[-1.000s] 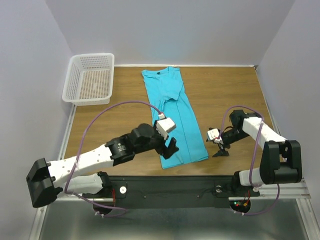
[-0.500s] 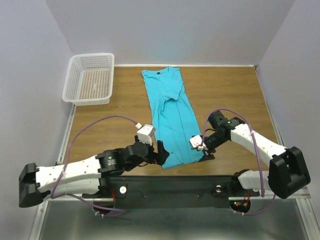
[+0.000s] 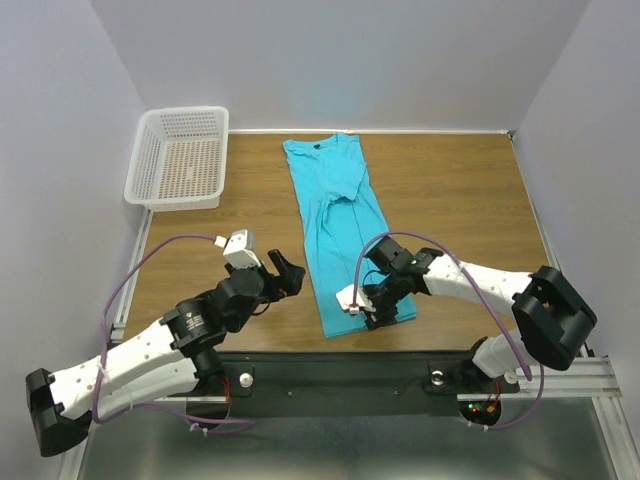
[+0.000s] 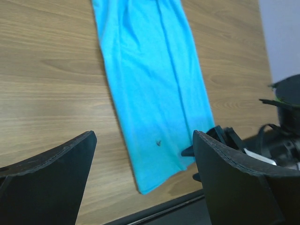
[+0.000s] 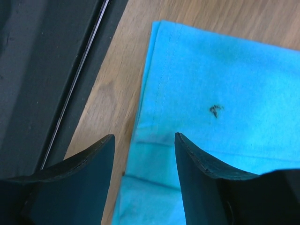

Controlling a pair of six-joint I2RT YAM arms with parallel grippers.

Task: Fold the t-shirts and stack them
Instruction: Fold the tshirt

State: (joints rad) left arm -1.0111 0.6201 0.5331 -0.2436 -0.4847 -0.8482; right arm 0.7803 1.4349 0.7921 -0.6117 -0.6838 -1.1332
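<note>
The turquoise t-shirt (image 3: 338, 225) lies folded narrow on the desk (image 3: 455, 190), its hem corner under the half-spread, empty right claw (image 5: 143, 140). I think it should catch all layers there. The left claw (image 3: 285, 272) is spread wide, with the shirt at its right.

wooden table (image 3: 450, 200), plain pale walls (image 3: 400, 60)

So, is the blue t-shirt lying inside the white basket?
No, the t-shirt lies flat on the wooden table, well apart from the basket at the far left corner.
</note>
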